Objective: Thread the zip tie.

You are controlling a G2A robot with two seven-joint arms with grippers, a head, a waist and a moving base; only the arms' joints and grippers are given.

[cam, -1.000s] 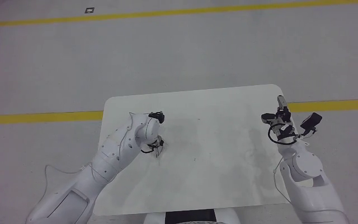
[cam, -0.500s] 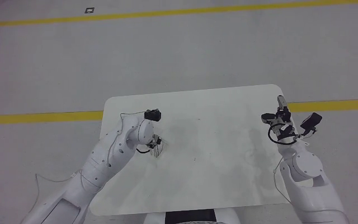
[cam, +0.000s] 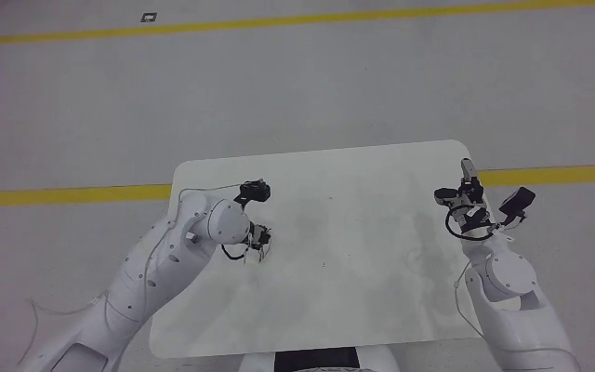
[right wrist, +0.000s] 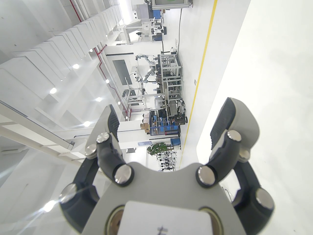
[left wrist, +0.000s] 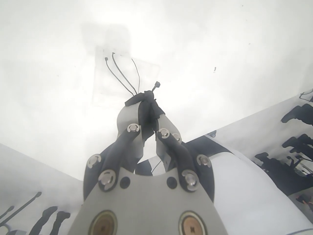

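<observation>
My left gripper is shut on a thin black zip tie, whose small square head sticks out just past the fingertips. Three more black strands fan out from the fingertips over a clear plastic sheet lying flat on the white table. In the top view the left gripper is low over the table's left part. My right gripper stands open with nothing between its fingers. It is held up at the table's right edge, pointing away from the table.
The white table has bare surface between the two arms. A yellow floor line runs behind the table. Small dark specks dot the tabletop near the plastic sheet.
The left arm's elbow and forearm have swung outward to the left while its gripper stayed at about the same spot on the table. The right arm has not moved.
</observation>
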